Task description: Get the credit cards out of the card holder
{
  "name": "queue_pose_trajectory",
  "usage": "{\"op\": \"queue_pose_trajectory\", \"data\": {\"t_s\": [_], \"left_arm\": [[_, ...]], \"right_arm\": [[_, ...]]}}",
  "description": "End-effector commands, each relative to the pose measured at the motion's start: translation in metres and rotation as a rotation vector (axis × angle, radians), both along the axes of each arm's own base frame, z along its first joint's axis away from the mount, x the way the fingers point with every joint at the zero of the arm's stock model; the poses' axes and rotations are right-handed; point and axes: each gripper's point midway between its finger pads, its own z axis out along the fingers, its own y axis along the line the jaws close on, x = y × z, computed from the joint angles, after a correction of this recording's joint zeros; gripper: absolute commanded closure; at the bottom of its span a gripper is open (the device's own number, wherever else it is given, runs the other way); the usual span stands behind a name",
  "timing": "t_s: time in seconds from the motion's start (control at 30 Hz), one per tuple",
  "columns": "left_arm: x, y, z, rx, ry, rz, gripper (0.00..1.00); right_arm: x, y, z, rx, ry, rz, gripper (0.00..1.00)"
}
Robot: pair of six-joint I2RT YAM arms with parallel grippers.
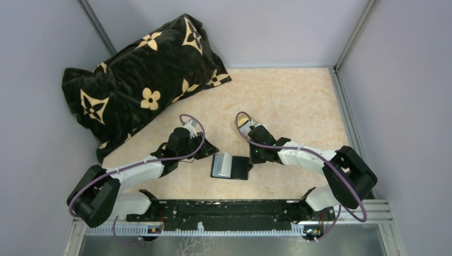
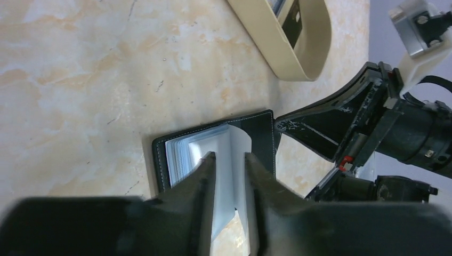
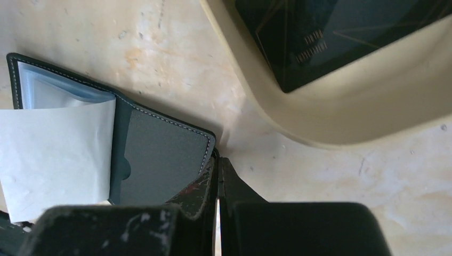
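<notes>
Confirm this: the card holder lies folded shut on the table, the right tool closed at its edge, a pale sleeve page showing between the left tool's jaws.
Not folded shut: the card holder lies open, its inside facing up, as the right wrist view shows. The rest holds: the right tool is closed at its edge, and a pale sleeve page shows between the jaws of the left tool.

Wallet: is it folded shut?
No, the wallet lies opened out, both halves showing, with a pale sleeve page standing up from one half.
</notes>
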Motion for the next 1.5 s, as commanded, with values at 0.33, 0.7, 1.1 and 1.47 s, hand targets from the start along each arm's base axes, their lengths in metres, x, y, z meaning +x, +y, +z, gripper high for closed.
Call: {"op": "queue_pose_trajectory", "data": {"t_s": [0.33,0.7,1.1,1.47], "left_arm": [[-0.025,0.002,-0.043,0.051,0.135,-0.074,1.0],[-0.037,-0.007,-0.047,0.039,0.147,-0.111,1.0],[-0.045,-0.053,-0.03,-0.012,0.126,-0.21,1.0],[-0.035,-0.067,-0.074,0.071,0.184,-0.216,1.0]], "right_arm": [[0.021,0.02,0.008,0.068,-0.068,0.032,1.0],[0.021,0.022,0.005,0.083,-0.058,0.036,1.0],[0.017,0.021,0.003,0.093,-0.053,0.042,1.0],[0.014,0.023,0.058,0.183,-0.211,0.102,0.69]]}}
